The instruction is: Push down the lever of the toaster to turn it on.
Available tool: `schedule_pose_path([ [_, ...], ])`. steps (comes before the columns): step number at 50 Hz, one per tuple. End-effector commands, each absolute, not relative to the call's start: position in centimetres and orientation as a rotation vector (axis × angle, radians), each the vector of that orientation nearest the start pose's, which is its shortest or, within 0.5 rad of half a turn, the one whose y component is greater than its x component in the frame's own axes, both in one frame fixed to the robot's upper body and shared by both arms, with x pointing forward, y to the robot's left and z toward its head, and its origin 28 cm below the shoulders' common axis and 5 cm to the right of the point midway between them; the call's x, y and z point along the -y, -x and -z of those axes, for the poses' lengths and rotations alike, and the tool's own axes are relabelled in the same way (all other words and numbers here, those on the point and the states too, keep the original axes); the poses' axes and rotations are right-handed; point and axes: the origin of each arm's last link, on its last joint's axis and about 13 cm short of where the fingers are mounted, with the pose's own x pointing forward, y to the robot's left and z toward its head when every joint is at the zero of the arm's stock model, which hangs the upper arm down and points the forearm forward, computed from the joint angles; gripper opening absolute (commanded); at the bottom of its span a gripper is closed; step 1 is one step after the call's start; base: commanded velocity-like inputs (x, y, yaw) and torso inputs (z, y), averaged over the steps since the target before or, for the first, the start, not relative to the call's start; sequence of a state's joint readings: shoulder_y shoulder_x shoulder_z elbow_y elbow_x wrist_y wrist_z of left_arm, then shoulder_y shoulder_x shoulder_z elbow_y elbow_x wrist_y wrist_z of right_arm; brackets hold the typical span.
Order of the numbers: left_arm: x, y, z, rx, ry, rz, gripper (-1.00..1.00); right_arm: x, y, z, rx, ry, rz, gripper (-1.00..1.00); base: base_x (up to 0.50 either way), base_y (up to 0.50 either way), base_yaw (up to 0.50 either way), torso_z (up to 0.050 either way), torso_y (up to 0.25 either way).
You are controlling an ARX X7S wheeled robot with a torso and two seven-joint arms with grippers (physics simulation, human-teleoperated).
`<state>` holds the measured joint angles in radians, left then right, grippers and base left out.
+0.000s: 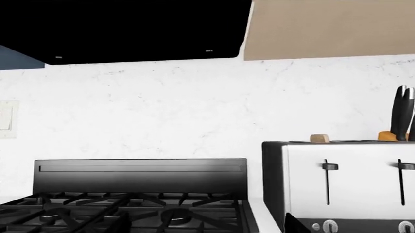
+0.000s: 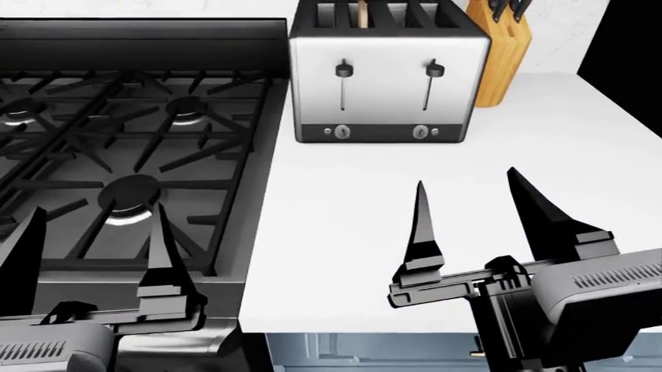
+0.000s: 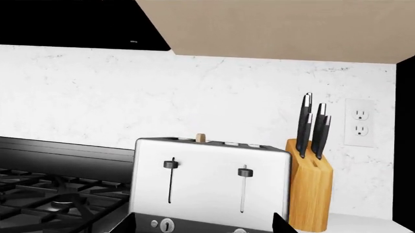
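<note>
The brushed-steel toaster (image 2: 388,77) stands at the back of the white counter (image 2: 342,232), right of the stove. Its two levers, left (image 2: 343,70) and right (image 2: 436,70), sit at the top of their tracks above two round dials. A tan slice sticks out of one slot (image 2: 361,12). My right gripper (image 2: 476,213) is open and empty above the counter, well in front of the toaster. My left gripper (image 2: 93,252) is open and empty over the stove's front edge. The right wrist view faces the toaster (image 3: 214,179) and both levers (image 3: 170,164) (image 3: 244,172).
A wooden knife block (image 2: 500,54) with black handles stands against the toaster's right side. The gas stove (image 2: 124,139) with black grates fills the left. A wall outlet (image 3: 361,122) is right of the block. A black hood and tan cabinet hang above.
</note>
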<state>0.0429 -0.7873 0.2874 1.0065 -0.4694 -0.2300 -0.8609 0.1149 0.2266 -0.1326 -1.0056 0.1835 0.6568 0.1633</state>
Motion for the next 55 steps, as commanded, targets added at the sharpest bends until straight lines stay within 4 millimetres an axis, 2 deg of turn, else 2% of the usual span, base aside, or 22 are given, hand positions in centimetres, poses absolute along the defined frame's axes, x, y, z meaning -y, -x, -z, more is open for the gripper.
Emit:
schedule_pose_path([
  [1, -22.3, -13.4, -17.4, 0.438, -0.029, -0.073, 1.00, 9.1, -16.9, -18.0, 0.422, 0.056, -0.138, 1.00, 0.12, 0.18, 0.00, 0.000, 0.000],
  [26, -22.2, -13.5, -17.1, 0.431, -0.043, -0.068, 1.00, 9.0, -17.0, -17.7, 0.421, 0.050, -0.148, 1.00, 0.08, 0.17, 0.00, 0.000, 0.000],
  [44, -22.3, -13.6, -16.9, 0.429, -0.037, -0.068, 1.00, 8.6, -16.9, -17.7, 0.418, 0.049, -0.163, 1.00, 0.20, 0.03, 0.00, 0.000, 0.001],
  [55, -22.4, -13.4, -16.9, 0.430, -0.036, -0.070, 1.00, 8.4, -17.9, -19.0, 0.349, 0.094, -0.172, 1.00, 0.00, 0.00, 0.00, 0.000, 0.000],
])
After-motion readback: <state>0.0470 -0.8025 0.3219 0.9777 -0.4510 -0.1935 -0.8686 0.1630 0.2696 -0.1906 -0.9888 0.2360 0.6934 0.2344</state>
